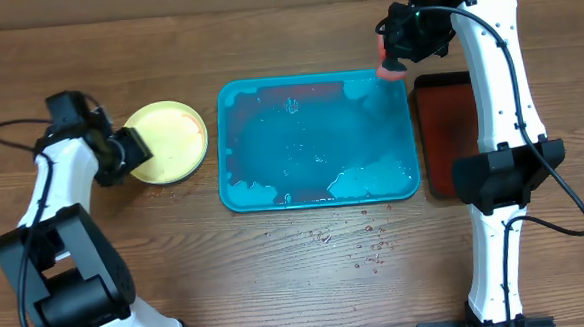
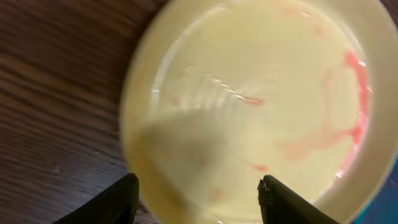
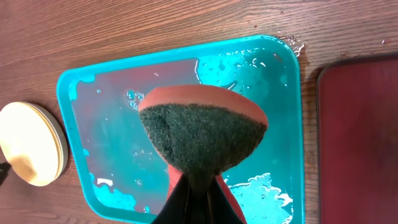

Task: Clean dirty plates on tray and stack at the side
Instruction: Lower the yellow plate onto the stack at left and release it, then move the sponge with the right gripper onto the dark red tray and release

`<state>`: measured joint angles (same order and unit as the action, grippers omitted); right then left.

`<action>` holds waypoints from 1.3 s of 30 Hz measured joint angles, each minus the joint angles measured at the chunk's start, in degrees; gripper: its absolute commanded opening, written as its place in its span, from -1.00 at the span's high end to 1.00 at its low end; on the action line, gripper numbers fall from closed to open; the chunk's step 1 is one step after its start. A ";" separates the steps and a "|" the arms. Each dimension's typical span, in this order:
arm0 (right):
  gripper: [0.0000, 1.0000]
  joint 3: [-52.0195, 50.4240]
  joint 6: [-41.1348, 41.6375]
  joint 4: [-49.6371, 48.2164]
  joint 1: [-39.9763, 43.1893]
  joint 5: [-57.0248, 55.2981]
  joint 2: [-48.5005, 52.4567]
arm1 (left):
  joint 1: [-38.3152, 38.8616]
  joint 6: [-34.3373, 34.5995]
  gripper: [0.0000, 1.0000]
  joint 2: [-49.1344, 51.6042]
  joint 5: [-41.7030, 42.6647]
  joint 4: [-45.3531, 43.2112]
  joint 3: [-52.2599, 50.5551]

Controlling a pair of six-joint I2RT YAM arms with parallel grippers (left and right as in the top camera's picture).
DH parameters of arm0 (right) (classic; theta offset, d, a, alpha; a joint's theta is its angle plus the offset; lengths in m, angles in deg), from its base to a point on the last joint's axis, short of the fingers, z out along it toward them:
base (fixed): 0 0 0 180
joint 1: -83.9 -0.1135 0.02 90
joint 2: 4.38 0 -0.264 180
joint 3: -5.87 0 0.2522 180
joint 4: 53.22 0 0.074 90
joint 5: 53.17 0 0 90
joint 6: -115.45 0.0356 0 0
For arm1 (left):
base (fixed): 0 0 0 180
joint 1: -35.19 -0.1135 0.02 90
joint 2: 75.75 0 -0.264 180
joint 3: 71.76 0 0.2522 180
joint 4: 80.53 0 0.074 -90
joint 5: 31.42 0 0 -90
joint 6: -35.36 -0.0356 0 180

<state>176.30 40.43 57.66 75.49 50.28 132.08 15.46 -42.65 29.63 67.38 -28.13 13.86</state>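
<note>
Two arms work at a wet teal tray (image 1: 260, 135), with the plates (image 1: 168, 140) stacked off to its left.

Wood-grain surface (image 1: 308, 273) carries everything, and droplets (image 1: 362, 248) are scattered on it in front of the tray. The tray lies in the middle, bare of plates, with water and patches of foam across its floor. A dark red tray (image 1: 440, 126) lies just beside its right edge. The pale yellow-green plates sit as a stack on the surface left of the tray, and the top one shows red smears near its rim. Above the tray's far right corner, the right fingers (image 3: 186, 205) are clenched on a folded red sponge (image 3: 202, 140), dark scrub side facing the wrist camera. The left fingers (image 2: 115, 202) are spread wide at the stack's left edge and grasp nothing.
</note>
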 measured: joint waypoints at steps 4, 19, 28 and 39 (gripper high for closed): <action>0.93 0.00 0.00 0.04 0.48 0.02 0.00 | 5.42 -1.27 -0.30 0.00 -0.90 4.90 4.57; 0.93 -5.97 -0.02 -0.04 10.32 -3.63 -0.02 | 27.98 -2.14 -0.54 -0.04 -1.75 7.89 17.05; 0.92 -19.71 -0.02 -0.04 12.74 -5.55 -0.02 | 29.77 -1.92 -0.63 -0.04 -1.95 5.57 17.05; 0.92 -29.59 -1.55 -6.62 13.27 -16.65 -0.02 | 29.77 -1.68 -0.65 -0.04 -1.95 4.98 17.05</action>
<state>146.70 38.88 51.04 88.76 33.63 132.06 45.23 -44.34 29.59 65.43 -23.15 30.91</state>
